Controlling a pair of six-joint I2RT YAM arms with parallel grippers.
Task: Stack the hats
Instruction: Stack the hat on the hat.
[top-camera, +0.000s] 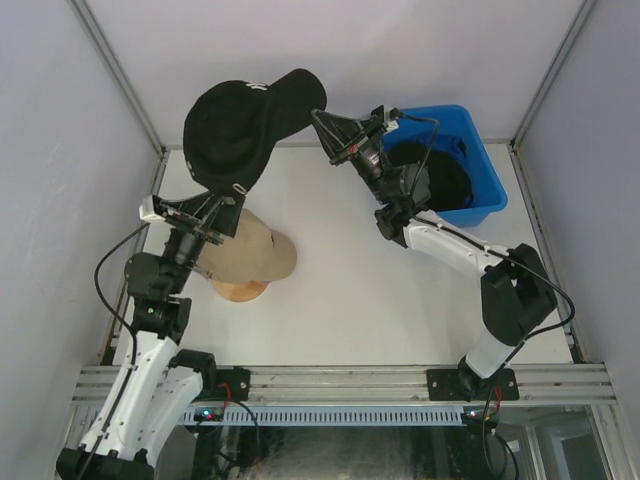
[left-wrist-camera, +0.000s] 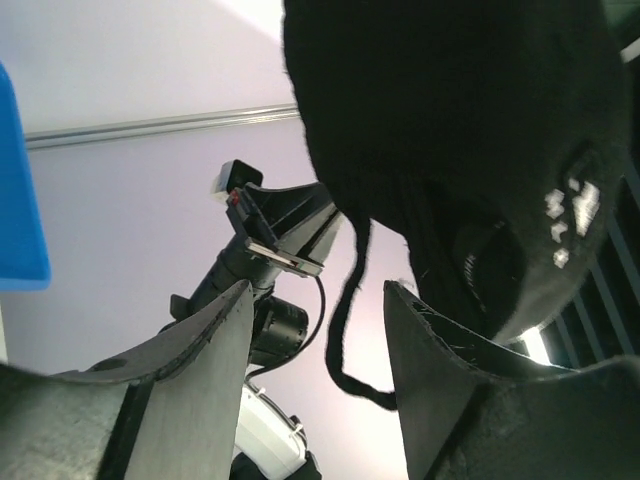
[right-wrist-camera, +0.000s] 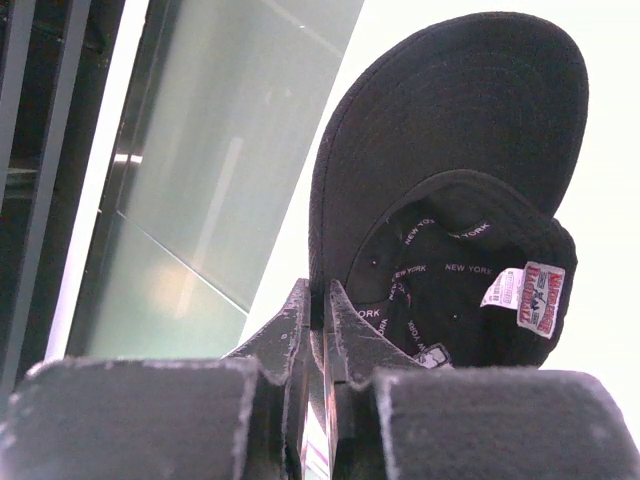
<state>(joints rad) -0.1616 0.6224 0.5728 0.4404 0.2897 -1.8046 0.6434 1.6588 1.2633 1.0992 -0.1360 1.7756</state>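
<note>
Black cap (top-camera: 240, 125): white mark, held up at 11 o'clock.
Right hand (right-wrist-camera: 320, 300): clamped on its brim edge.
Left hand (left-wrist-camera: 318, 300): fingers (left-wrist-camera: 200, 350) apart beneath the crown.
Edges: your tan cap (top-camera: 255, 250) at 8, blue bin (top-camera: 492, 195) at 2, table (top-camera: 370, 290) between.

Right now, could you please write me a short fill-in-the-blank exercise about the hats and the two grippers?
1. The right gripper pinches the raised cap by its ____.
2. That raised cap is ____ in colour.
3. The left gripper has its jaws ____.
4. The plastic bin is ____ in colour.
Missing words: brim; black; open; blue.
</note>
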